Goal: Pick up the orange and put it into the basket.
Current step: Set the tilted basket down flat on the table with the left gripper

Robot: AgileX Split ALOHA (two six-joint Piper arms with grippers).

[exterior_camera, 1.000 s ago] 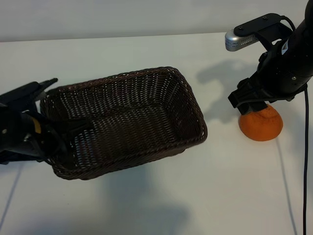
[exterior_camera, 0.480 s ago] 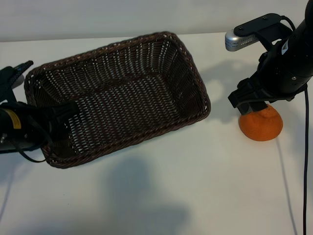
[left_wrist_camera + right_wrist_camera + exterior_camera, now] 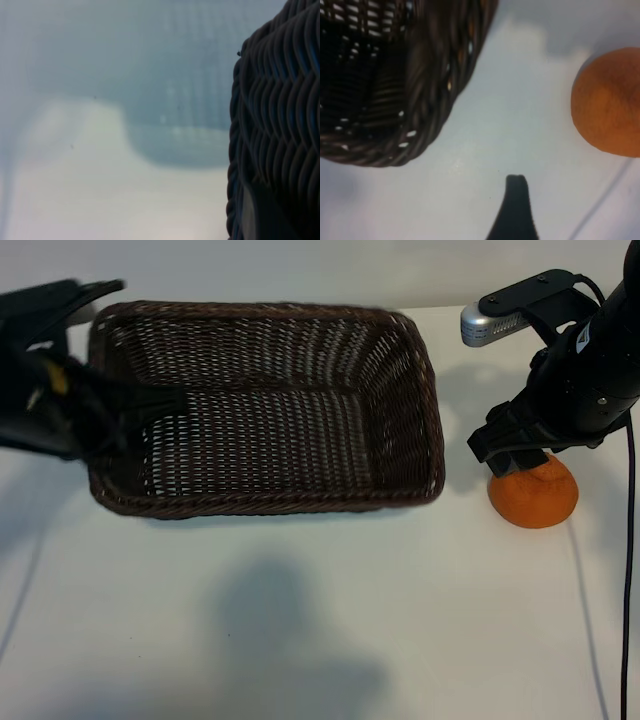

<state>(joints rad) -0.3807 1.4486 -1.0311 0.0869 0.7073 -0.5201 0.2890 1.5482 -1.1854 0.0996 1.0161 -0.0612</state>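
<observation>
Overhead first, exterior view: basket (image 3: 265, 405) is toward the tabletop's far left edge, long side across the view, lifted clear with its shadow thrown on the surface nearer the camera. Left gripper (image 3: 150, 405) pinches the basket's left short wall, one finger reaching inside over the weave. Orange (image 3: 533, 492) rests on the tabletop near the right edge, well apart from the basket. Right gripper (image 3: 515, 455) hangs just over the orange's top left, fingers spread, nothing between them.

Left wrist view: wicker wall of the basket (image 3: 277, 120) fills one side, very close; a dark finger (image 3: 260, 215) lies against the weave. Pale tabletop (image 3: 90, 190) behind.

Right wrist view: basket corner (image 3: 420, 100) and orange (image 3: 607, 102) lie apart on white surface. One dark fingertip (image 3: 515, 200) shows between them, touching neither.
</observation>
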